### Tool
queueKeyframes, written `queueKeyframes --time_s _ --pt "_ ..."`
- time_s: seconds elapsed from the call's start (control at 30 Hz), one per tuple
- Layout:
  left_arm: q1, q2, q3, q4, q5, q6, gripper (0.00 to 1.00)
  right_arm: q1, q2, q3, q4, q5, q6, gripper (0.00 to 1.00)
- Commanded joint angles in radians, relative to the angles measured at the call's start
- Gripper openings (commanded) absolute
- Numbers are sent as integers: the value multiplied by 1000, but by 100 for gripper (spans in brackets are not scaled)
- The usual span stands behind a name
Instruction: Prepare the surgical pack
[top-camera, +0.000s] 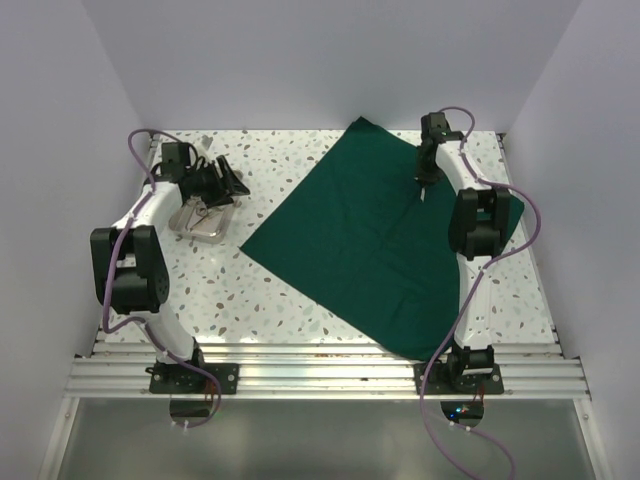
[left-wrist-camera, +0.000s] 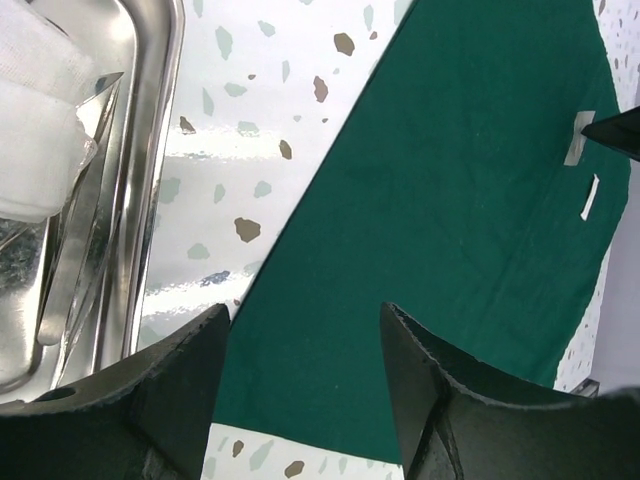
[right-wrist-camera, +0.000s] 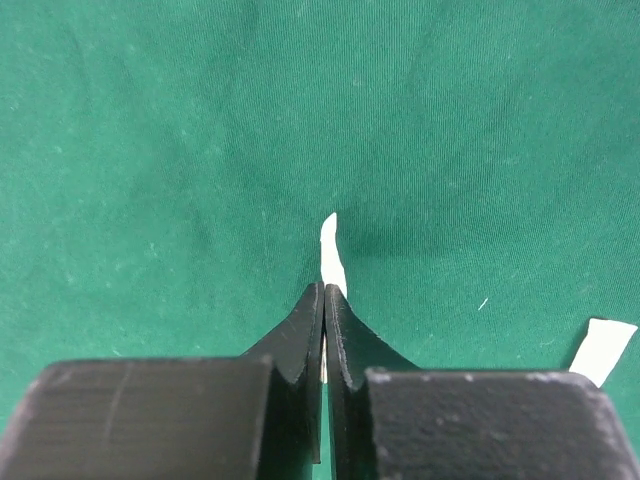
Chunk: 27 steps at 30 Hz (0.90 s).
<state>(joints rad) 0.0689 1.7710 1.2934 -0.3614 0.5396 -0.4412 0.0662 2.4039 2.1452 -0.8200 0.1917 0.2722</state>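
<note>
Your right gripper (right-wrist-camera: 325, 288) has its fingers pressed together, above a thin white strip (right-wrist-camera: 330, 252) on the surgical pack (top-camera: 370, 240), which lies spread flat across the table's (top-camera: 270, 310) right half. Your left gripper (left-wrist-camera: 303, 312) hangs with fingers spread beside the metal tray (left-wrist-camera: 150, 150) holding gauze (left-wrist-camera: 35, 120).

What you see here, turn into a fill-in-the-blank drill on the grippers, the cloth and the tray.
1. The left gripper has its fingers ___.
2. The right gripper is shut above a small ___ strip on the green cloth.
3. The gauze lies in the metal ___.

Missing words: open; white; tray.
</note>
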Motion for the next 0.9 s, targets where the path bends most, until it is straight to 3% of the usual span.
queueKeyframes --time_s 0.0,0.27,0.4,0.57,0.73,0.83,0.87 --pt "-15 -7 -5 54 45 19 66 0 -3 38 -22 -3 16 0" --pt "-148 -13 -25 174 166 -13 72 1 -121 -16 -2 -187 151 0" --pt "-208 -21 -49 269 229 -40 76 9 -224 -131 57 -336 245 0" --pt "-268 -22 -22 257 206 -18 81 76 -318 -226 108 -492 343 0" --pt "-342 -4 40 171 88 24 82 199 -364 -242 79 -489 419 0" --pt "-353 16 72 138 63 35 82 218 -373 -248 47 -376 409 0" --pt "-353 19 73 136 68 35 82 213 -361 -234 16 -274 386 3"
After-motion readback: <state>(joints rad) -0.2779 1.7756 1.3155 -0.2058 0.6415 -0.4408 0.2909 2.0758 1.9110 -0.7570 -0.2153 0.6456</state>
